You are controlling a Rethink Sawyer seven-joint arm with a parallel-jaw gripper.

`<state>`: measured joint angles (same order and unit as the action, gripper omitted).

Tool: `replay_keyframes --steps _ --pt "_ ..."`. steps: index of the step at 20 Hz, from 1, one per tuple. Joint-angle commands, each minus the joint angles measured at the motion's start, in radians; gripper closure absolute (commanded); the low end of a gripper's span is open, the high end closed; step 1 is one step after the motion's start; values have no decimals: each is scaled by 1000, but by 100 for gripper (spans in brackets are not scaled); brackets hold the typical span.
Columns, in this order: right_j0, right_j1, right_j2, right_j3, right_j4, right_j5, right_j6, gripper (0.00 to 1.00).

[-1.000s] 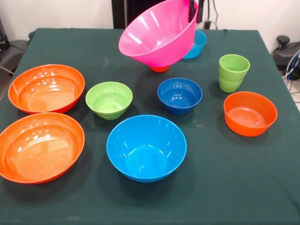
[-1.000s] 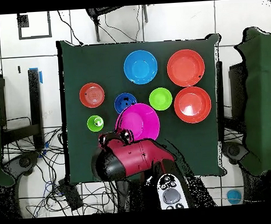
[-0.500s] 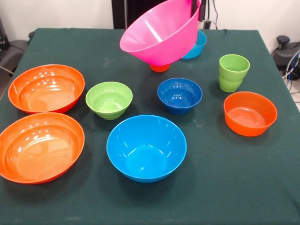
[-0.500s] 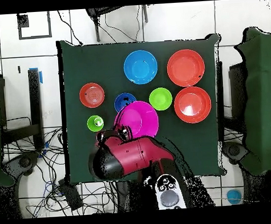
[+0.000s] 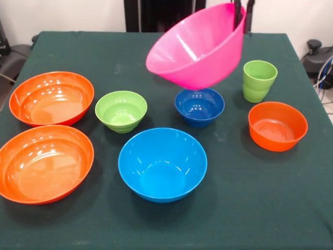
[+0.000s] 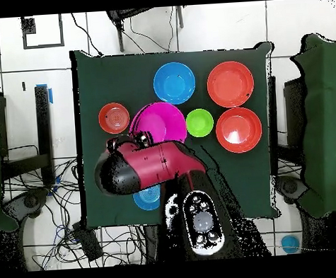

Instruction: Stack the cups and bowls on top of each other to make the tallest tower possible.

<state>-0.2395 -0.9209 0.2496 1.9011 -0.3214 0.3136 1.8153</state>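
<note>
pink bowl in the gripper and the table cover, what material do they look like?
Pink bowl: looks like glossy moulded plastic; bright streak highlights on its inner wall, thin even rim. It hangs tilted from the gripper, clamped at the rim.
Table cover: looks like dark green cloth, matte; no glare, faint pale scuffs. Weave can't be made out.

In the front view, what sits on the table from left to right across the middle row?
Large orange bowl → lime green bowl → dark blue bowl → lime green cup. The lifted pink bowl overlaps that row, so it is left out.
</note>
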Motion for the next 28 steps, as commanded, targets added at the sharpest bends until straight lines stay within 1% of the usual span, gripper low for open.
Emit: replay_keyframes --steps 1,4,6,8,10,12,14,19,21,24,26,28 --pt "6 136 105 -276 18 213 -60 100" --pt "7 148 110 -332 36 275 -50 100" --pt "-4 158 128 -361 40 299 -64 100" --pt "-16 173 145 -396 35 323 -92 100" --pt "-12 185 146 -441 21 369 -116 100" --pt "-9 193 150 -475 13 406 -130 100" --pt "-9 199 155 -495 7 423 -133 100" --pt "-19 186 169 -467 -15 407 -143 100" --pt "-16 183 165 -462 -19 397 -129 100" --pt "-19 189 162 -452 -1 383 -90 100" --pt "-32 187 162 -455 -15 394 -120 100" --pt "-51 186 166 -471 -39 411 -176 100"
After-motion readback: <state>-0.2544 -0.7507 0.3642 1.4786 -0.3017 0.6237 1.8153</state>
